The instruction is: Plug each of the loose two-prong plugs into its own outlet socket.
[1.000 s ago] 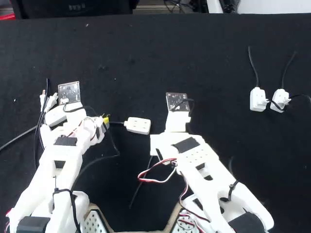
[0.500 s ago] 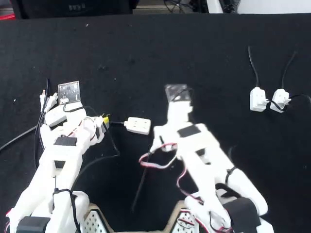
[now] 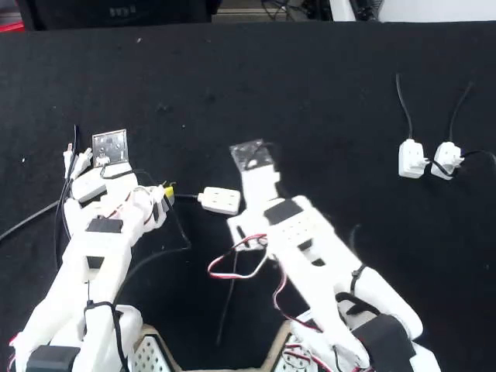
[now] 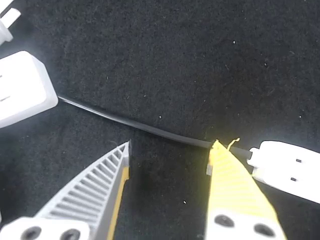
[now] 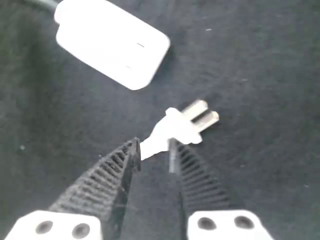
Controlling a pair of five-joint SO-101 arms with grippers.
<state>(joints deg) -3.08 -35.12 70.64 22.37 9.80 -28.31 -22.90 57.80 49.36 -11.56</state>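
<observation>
A white outlet socket (image 3: 219,200) on a black cable (image 4: 150,131) lies on the black table between the two arms. My left gripper (image 4: 170,150) stands open just short of that cable, close beside the socket (image 4: 285,167); in the high view its yellow tips (image 3: 164,194) sit to the socket's left. My right gripper (image 5: 154,147) is slightly open at the tail of a white two-prong plug (image 5: 175,127). The plug's prongs point away from the gripper, with the socket (image 5: 112,42) a short way beyond and to one side of it.
Two white plug blocks (image 3: 411,158) (image 3: 447,160) with black cords lie at the far right. A white block (image 4: 20,87) on the cable lies near the left gripper. Small white pieces (image 3: 74,161) sit by the left arm. Loose wires hang from the right arm (image 3: 294,232).
The right arm has swung left across the table, bringing its wrist closer to the outlet socket. The left arm and the socket have stayed where they were.
</observation>
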